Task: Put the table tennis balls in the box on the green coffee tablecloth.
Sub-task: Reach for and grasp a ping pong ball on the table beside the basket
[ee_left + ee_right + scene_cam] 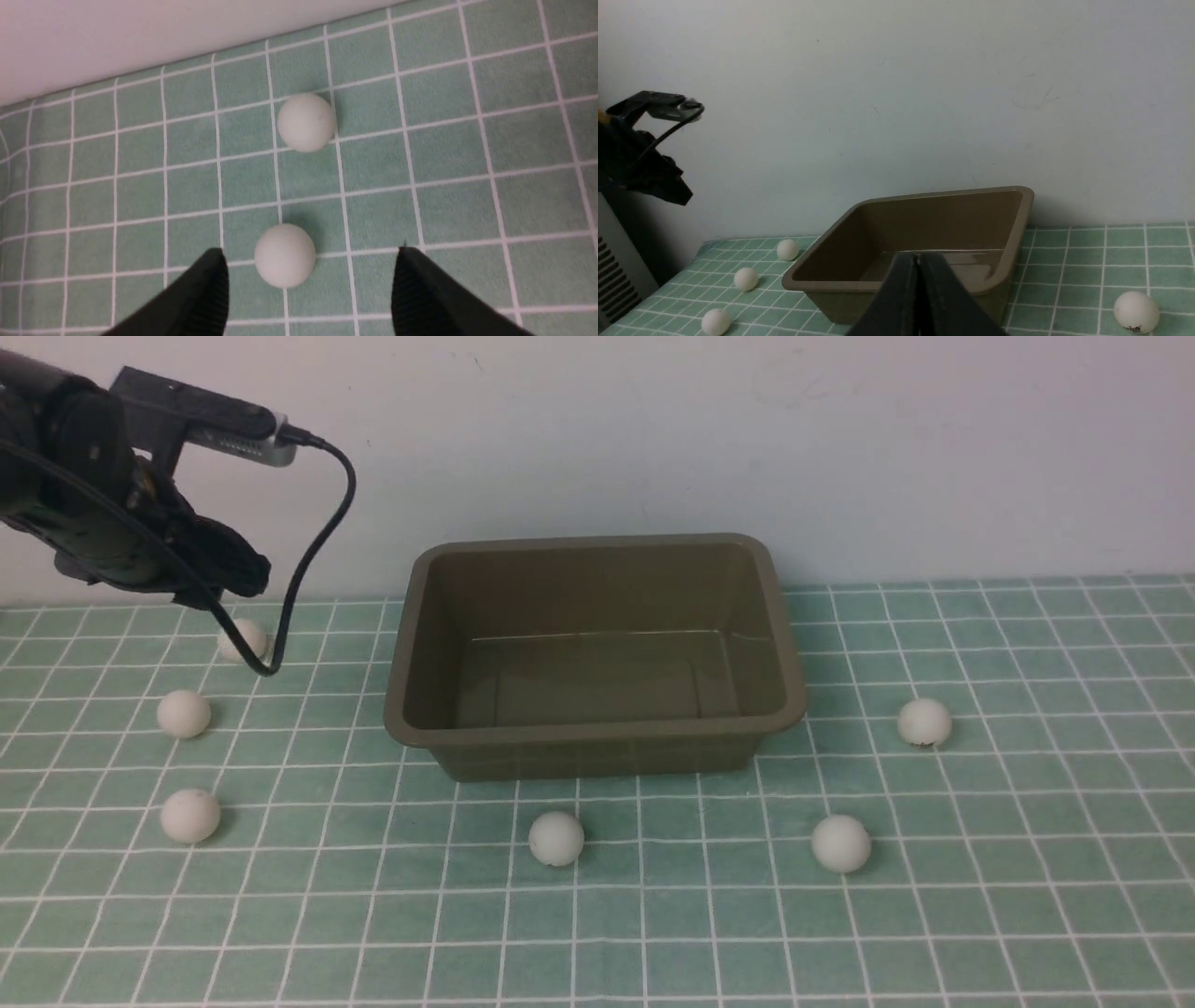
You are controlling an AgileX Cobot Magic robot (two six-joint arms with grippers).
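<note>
Left wrist view: left gripper (310, 253) fingers spread, empty, above a table tennis ball (285, 255) on the green coffee tablecloth (467, 186), left of the box (597, 761). Descend straight, centre the ball, close gently; it likely rolls. Idle right gripper (918, 257): fingers pressed together.

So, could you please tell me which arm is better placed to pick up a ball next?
Left. The left hand is open, with a ball lined up between its fingers in its wrist view. The right hand is shut and does not show in the front view.
</note>
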